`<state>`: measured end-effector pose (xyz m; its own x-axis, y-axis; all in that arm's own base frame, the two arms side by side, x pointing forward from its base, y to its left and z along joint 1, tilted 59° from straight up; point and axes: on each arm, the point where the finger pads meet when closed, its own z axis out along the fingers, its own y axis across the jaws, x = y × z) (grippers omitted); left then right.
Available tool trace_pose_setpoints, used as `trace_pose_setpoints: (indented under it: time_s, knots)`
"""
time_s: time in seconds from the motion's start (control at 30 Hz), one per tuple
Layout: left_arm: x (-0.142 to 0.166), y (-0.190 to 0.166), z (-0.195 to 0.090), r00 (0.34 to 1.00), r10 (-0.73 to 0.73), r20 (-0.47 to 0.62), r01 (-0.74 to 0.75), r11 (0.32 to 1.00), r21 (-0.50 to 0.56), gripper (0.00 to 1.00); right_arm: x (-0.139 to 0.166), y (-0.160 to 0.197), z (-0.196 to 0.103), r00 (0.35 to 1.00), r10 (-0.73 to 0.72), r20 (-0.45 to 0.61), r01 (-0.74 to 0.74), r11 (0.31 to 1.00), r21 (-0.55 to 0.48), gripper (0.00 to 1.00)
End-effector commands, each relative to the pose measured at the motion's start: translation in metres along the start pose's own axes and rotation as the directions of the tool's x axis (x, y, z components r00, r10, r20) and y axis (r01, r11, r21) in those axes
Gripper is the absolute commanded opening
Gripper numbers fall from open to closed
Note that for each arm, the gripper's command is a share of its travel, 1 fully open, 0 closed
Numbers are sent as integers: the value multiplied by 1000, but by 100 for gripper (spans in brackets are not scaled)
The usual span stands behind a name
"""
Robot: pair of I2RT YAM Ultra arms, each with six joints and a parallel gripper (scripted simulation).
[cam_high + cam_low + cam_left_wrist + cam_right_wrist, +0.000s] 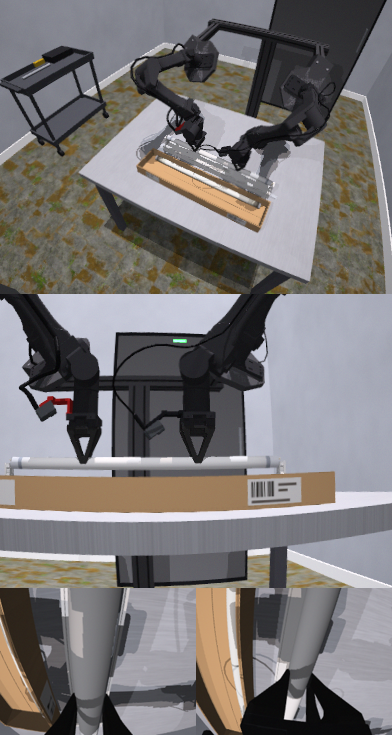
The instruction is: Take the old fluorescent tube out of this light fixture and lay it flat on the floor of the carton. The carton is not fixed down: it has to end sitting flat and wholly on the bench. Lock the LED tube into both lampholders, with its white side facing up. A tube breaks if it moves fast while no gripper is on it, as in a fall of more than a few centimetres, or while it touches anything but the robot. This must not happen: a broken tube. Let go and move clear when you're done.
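- Left gripper closed on the long tube;
- right gripper likewise closed on it;
- carton beside both grippers, second tube inside

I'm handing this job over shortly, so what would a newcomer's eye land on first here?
Probably the long open carton, bright tan at the front of the bench, with a white tube inside. Just behind it, both black arms reach down to another tube on the fixture.
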<state>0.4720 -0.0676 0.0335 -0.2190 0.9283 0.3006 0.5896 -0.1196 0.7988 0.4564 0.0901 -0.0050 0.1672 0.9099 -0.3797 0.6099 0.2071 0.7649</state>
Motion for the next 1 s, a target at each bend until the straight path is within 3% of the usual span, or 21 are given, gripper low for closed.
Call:
trace_pose_setpoints:
  time_s: [0.0,0.97]
  knots:
    - [-16,18,-6,998,-25,57,27,998,-48,11,10,-2,3,1000,-8,-21,7,1000,-5,11]
    - [-17,22,6,998,-39,55,42,998,-52,11,11,-9,13,1000,-19,-19,20,1000,21,11]
